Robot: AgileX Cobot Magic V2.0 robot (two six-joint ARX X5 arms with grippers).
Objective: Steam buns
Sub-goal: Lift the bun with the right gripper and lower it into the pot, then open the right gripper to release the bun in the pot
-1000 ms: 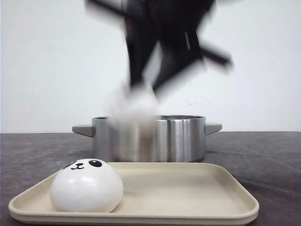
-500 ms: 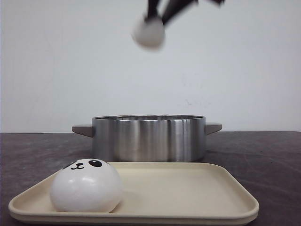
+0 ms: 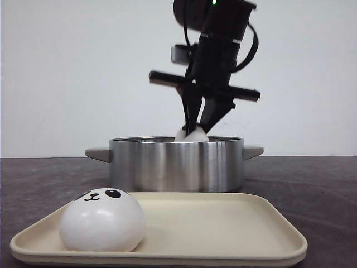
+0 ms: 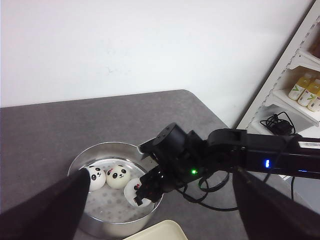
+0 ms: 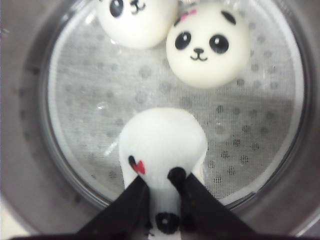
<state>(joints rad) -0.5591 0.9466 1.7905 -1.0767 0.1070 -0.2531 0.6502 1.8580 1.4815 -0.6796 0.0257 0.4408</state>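
Right gripper [image 5: 161,202] fingers pinch 1 bun [image 5: 162,150] over the steamer pot [image 3: 176,164]; left fingers' state unclear.

From the front, the steel pot [image 3: 176,164] wall hides all but the crown of the gripped bun [image 3: 189,134]. In the right wrist view, one resting bun [image 5: 136,19] is cut off by the edge. The left fingers [image 4: 47,212] are blurred dark shapes, their spacing unreadable.

Right arm [image 4: 240,152]: matte black segmented housing, rounded joint casings, one green and one blue indicator light, black cable looped beneath. Right gripper [image 3: 199,124]: black, flat crossbar above two tapered wedge fingers [image 5: 131,210]. Left gripper's fingers [image 4: 42,212]: blurred black wedges at lower frame corners.
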